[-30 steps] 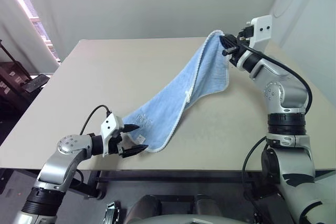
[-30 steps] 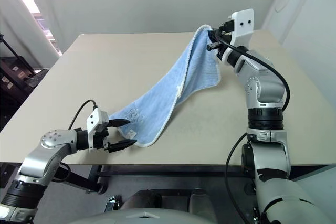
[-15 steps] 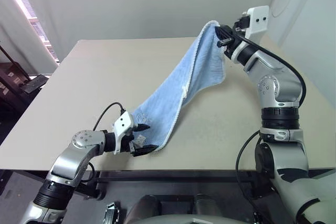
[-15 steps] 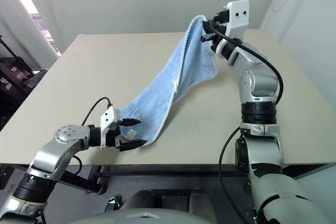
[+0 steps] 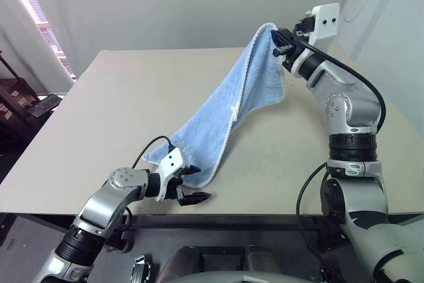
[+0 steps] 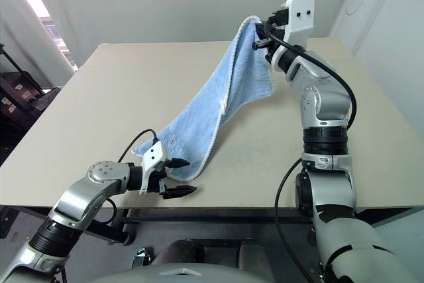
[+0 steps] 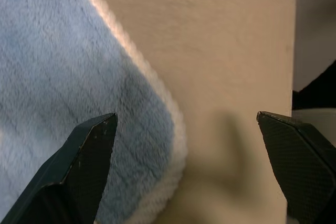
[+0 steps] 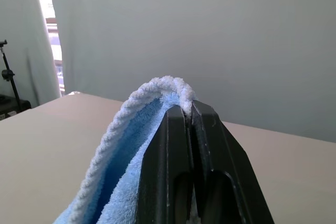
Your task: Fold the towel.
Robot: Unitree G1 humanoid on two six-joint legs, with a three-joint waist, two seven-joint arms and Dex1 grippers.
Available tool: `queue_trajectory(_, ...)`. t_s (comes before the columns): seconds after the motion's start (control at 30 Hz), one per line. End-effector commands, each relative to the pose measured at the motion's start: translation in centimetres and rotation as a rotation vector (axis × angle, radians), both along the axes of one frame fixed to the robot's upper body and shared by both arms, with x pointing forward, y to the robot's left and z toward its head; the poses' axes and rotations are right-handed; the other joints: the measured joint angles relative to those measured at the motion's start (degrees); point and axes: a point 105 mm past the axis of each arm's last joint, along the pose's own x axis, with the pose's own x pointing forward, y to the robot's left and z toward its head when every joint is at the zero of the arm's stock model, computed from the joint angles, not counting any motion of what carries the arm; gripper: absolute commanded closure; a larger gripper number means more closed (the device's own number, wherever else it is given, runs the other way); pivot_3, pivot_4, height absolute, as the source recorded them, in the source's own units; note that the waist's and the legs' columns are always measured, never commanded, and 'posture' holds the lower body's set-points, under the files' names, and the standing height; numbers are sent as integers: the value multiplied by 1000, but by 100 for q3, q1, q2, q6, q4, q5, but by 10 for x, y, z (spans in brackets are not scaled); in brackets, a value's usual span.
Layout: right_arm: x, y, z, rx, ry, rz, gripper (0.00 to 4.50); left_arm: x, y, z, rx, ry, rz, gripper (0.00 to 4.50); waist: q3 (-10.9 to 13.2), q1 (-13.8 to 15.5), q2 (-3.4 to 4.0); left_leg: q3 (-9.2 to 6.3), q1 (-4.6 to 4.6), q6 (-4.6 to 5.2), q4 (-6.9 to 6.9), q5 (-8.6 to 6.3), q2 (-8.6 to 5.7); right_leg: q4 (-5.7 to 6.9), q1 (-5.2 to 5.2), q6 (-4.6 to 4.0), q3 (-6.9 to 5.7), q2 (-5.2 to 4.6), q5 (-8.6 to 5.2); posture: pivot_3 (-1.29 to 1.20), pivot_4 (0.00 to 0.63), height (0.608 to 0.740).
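light-blue towel (image 5: 228, 111), white edging, beige table (image 5: 119, 97)

There are no words, numbers or signs that can be read in these pictures. The small light-blue fluffy towel with a white stitched edge (image 5: 232, 104) has a little faint sewn mark (image 6: 173, 142) near its low corner, but it is too small to tell what it says or shows.
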Motion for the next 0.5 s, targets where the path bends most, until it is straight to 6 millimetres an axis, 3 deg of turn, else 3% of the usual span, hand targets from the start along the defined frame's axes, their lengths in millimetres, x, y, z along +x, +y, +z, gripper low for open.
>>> queue_trajectory(0.03,-3,3,18,-6,-58,-2,4479,8,2,-1,32,-9,27,0,0,-3,0,0,0,0,0,0,1,0,0,0,0,1,0,0,0,740)
queue_trajectory(0.37,-5,0,15,-3,-52,-14,4479,12,-1,-7,64,-2,20,0,0,-6,0,0,1,-1,1,1,3,0,1,9,0,4,9,0,0,740)
queue_trajectory(0.5,-6,-1,14,-1,-49,-17,4500,9,-1,-7,79,3,6,868,0,-2,0,0,2,-1,2,1,3,0,3,8,0,4,9,0,0,740)
